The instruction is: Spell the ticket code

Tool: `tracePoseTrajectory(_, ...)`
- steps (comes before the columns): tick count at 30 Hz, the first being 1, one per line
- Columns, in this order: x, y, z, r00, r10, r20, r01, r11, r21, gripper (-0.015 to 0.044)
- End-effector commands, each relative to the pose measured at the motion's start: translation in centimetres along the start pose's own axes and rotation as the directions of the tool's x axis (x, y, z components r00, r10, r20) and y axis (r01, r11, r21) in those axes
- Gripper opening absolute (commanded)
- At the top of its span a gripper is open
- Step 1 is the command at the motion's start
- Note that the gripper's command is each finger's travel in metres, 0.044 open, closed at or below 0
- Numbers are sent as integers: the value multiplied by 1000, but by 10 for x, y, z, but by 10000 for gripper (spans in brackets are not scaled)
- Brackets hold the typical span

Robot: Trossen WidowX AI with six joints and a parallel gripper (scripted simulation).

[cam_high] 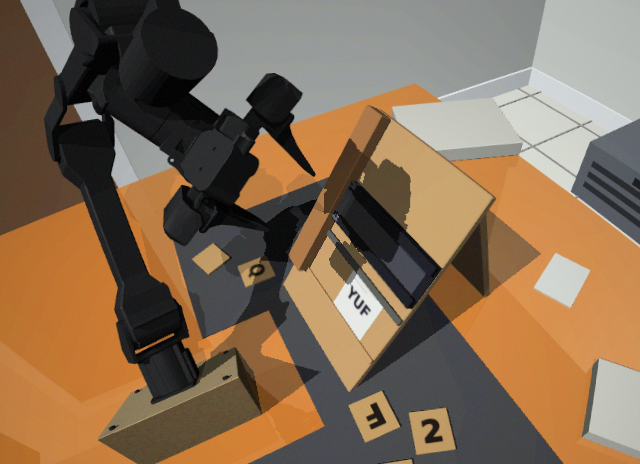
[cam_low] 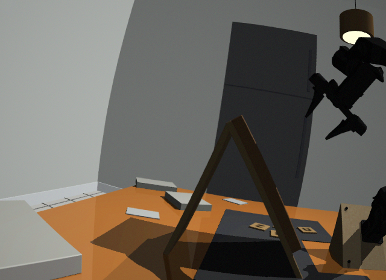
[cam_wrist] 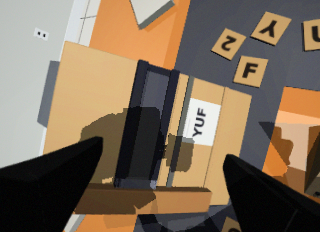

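Hand: fingers apart | ticket: YUF | rail: seemingly without tiles

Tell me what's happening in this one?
A black robot arm holds its open tool above a slanted wooden board, gripping nothing. The board's white paper ticket reads YUF. The dark letter rail has no tiles in it; square wooden letter tiles, including Y, U and F, lie beside the board.
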State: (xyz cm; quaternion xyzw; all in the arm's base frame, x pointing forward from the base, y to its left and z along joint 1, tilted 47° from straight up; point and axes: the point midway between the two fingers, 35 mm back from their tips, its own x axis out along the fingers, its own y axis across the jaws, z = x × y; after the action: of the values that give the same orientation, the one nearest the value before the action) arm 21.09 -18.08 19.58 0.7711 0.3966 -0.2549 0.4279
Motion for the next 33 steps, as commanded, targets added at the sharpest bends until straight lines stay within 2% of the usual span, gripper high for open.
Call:
tracePoseTrajectory(1,32,-2,36,996,-84,-36,65,927,-370,340)
tracePoseTrajectory(5,65,-10,67,985,-159,-70,70,729,-681,340)
tracePoseTrajectory(15,111,-28,102,960,-255,-113,-16,353,-936,340)
tracePoseTrajectory(24,154,-54,129,928,-341,-152,-172,-31,-985,340)
tracePoseTrajectory(33,197,-86,150,886,-423,-191,-366,-383,-848,340)
